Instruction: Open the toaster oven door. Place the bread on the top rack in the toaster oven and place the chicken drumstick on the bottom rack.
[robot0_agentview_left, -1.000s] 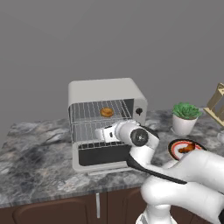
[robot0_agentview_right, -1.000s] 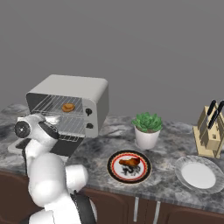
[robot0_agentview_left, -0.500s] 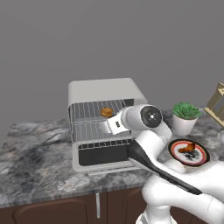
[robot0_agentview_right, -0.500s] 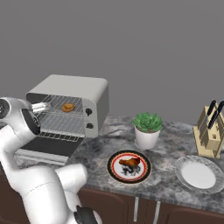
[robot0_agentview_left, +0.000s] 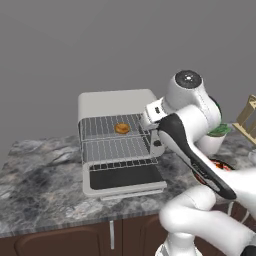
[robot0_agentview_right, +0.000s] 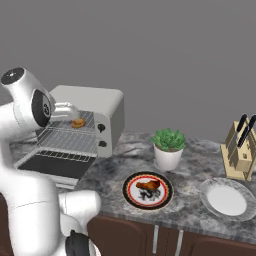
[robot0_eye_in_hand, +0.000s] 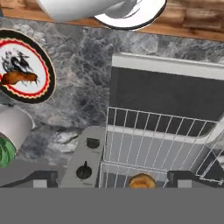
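1. Two racks show in the oven (robot0_agentview_left: 117, 102): the bread (robot0_agentview_left: 121, 128) sits on the top rack (robot0_agentview_left: 107, 128), and the bottom rack (robot0_agentview_left: 117, 150) is pulled partly out, bare.
2. Door (robot0_agentview_left: 126, 177) lies folded down flat on the bench (robot0_agentview_left: 35, 190).
3. Drumstick (robot0_agentview_right: 147, 185) rests on a patterned plate (robot0_agentview_right: 148, 190) right of the oven, near a potted plant (robot0_agentview_right: 168, 148).
4. Jaws (robot0_eye_in_hand: 105, 179) stand wide open in front of the oven's upper opening, holding nothing.

Light-grey toaster oven (robot0_agentview_left: 117, 102); golden-brown bread (robot0_agentview_left: 121, 128); grey-marbled counter (robot0_agentview_right: 195, 165); red-rimmed plate (robot0_agentview_right: 148, 190).
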